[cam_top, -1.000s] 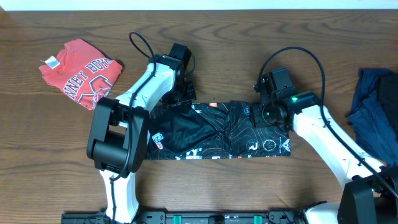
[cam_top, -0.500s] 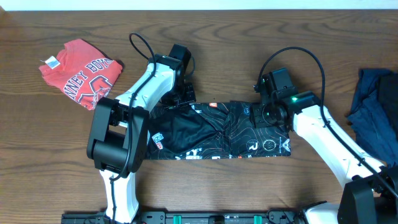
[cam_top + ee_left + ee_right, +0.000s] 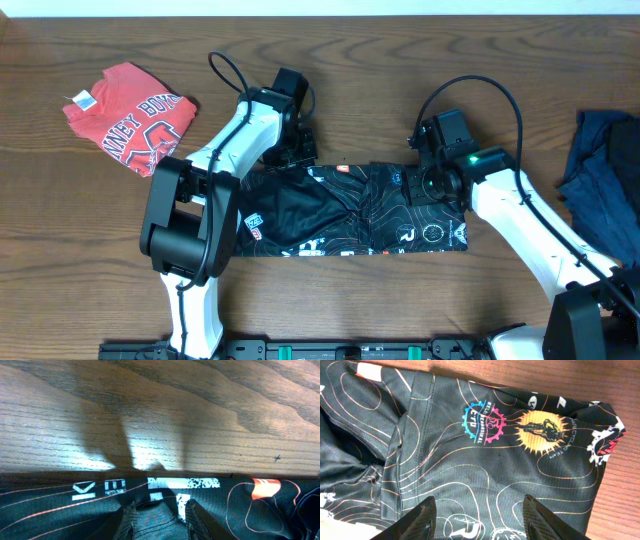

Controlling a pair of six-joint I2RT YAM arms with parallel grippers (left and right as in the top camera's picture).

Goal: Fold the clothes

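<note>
The black T-shirt (image 3: 350, 212) with thin orange contour lines lies in a long folded strip across the middle of the table. My left gripper (image 3: 294, 152) stands at the strip's far edge. In the left wrist view its jaws (image 3: 161, 508) are apart, with a low ridge of black cloth (image 3: 165, 520) lying loose between the fingertips (image 3: 196, 512). My right gripper (image 3: 436, 168) hovers over the strip's right part, open, its fingers (image 3: 422, 515) spread wide above the printed cloth (image 3: 485, 435). A red T-shirt (image 3: 130, 116) lies crumpled at the far left. Dark navy clothes (image 3: 606, 178) are heaped at the right edge.
The wooden table (image 3: 350, 300) shows bare in front of the strip and behind it (image 3: 160, 415). Black cables loop above both wrists (image 3: 470, 90). The arm bases stand at the table's near edge.
The left gripper's jaws have parted and let go of the black cloth at the far edge. The right arm and the shirts have not moved.
</note>
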